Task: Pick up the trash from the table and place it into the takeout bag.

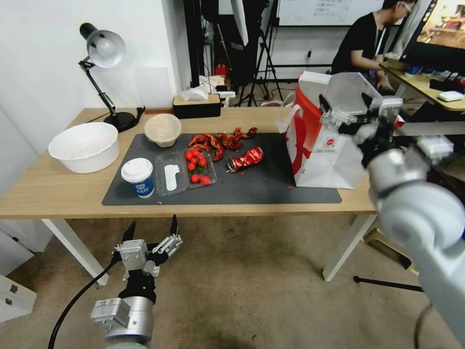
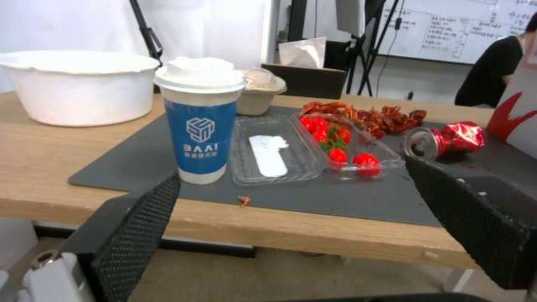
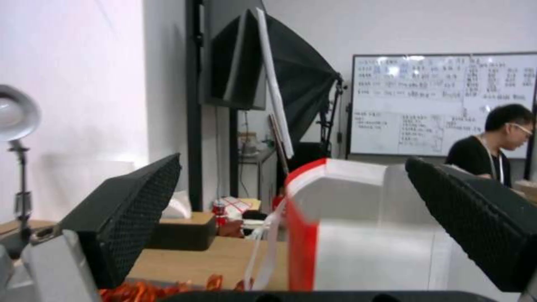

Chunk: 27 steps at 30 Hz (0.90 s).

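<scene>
On the light-wood table [image 1: 48, 189] a dark mat [image 1: 271, 189] carries the trash: a white-lidded blue-and-white paper cup [image 1: 138, 177] [image 2: 201, 126] at the front left, a beige pulp bowl [image 1: 162, 129] [image 2: 260, 94] behind it, and a crushed red can [image 1: 246, 158] [image 2: 444, 140] lying on its side mid-mat. The white takeout bag [image 1: 322, 145] [image 3: 363, 235] with red sides stands at the mat's right end. My left gripper [image 1: 151, 228] [image 2: 305, 226] hangs open in front of the table's front edge, facing the cup. My right gripper [image 1: 346, 104] [image 3: 302, 218] is open, raised level with the bag's top rim.
A large white plastic bowl [image 1: 85, 145] sits far left on the table. A clear clamshell with cherry tomatoes [image 1: 186, 172] and a pile of red crayfish shells [image 1: 220, 140] lie mid-mat. A desk lamp [image 1: 104, 48] and a tissue box [image 1: 196, 104] stand along the back edge.
</scene>
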Available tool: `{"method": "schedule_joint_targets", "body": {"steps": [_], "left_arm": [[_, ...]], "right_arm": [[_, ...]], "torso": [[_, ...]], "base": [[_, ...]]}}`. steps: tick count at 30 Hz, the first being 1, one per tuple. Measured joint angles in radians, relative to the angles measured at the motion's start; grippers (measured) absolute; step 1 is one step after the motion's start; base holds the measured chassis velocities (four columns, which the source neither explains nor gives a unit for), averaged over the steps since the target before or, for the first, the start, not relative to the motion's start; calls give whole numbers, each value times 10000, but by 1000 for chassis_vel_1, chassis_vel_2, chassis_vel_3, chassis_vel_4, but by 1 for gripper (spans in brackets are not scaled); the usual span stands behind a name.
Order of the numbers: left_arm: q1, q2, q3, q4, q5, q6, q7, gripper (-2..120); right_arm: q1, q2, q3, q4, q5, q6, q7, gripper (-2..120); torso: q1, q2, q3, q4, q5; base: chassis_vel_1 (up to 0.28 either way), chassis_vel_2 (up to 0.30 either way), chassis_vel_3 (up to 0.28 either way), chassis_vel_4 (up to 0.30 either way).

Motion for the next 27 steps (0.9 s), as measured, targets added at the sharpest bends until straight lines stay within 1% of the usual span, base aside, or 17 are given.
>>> {"method": "schedule_joint_targets", "body": {"steps": [1,3,4,5,6,7,8,9,10,11,12,14,15,18,27], "left_arm": [[0,0,0,0,0,0,0,100],[-11,7,12,19,-4,-40,26,100],[-17,22,14,22,-12,-69,38,100],[-17,22,14,22,-12,-69,38,100],[-17,32,14,24,-21,-73,42,100],[-19,63,11,35,-41,-79,53,100],[-21,77,9,45,-53,-79,55,100],[-21,77,9,45,-53,-79,55,100],[-25,87,9,58,-63,-80,56,100],[-29,94,12,66,-68,-81,57,100],[-29,94,12,66,-68,-81,57,100],[-29,119,22,110,-82,-85,57,100],[-29,119,22,110,-82,-85,57,100],[-52,168,29,151,-122,-91,61,100],[-63,232,11,145,-190,19,175,100]], "right_arm": [[0,0,0,0,0,0,0,100],[-941,320,60,39,-587,629,-269,100],[-1792,663,75,7,-1082,1297,-566,100],[-1792,663,75,7,-1082,1297,-566,100],[-2243,869,69,-94,-1371,1752,-755,100],[-2952,1268,-54,-470,-1996,2655,-1055,100],[-3285,1503,-149,-782,-2390,3156,-1216,100],[-3285,1503,-149,-782,-2390,3156,-1216,100],[-3638,1773,-248,-1157,-2804,3684,-1363,100],[-3843,1937,-312,-1391,-3025,4012,-1448,100],[-3843,1937,-312,-1391,-3025,4012,-1448,100],[-4551,2445,-501,-2129,-3562,4935,-1764,100],[-4551,2445,-501,-2129,-3562,4935,-1764,100],[-5125,2799,-704,-2767,-3954,5750,-1953,100],[-5335,2944,-810,-3021,-3923,5816,-2003,100]], "torso": [[0,0,0,0,0],[0,0,0,-1,5],[0,0,0,-4,3],[0,0,0,-4,3],[-1,0,0,-4,1],[-1,0,0,-3,0],[-1,1,0,-3,2],[-1,1,0,-3,2],[0,0,1,-2,4],[0,0,1,-2,2],[0,0,1,-2,2],[0,0,1,-1,2],[0,0,1,-1,2],[0,0,1,-2,1],[1,-1,1,0,2]], "base": [[0,0,0,0],[0,0,0,0],[0,0,0,0],[0,0,0,0],[0,0,0,0],[0,0,0,0],[0,0,0,0],[0,0,0,0],[0,0,0,0],[0,0,0,0],[0,0,0,0],[0,0,0,0],[0,0,0,0],[0,0,0,0],[0,0,0,0]]}}
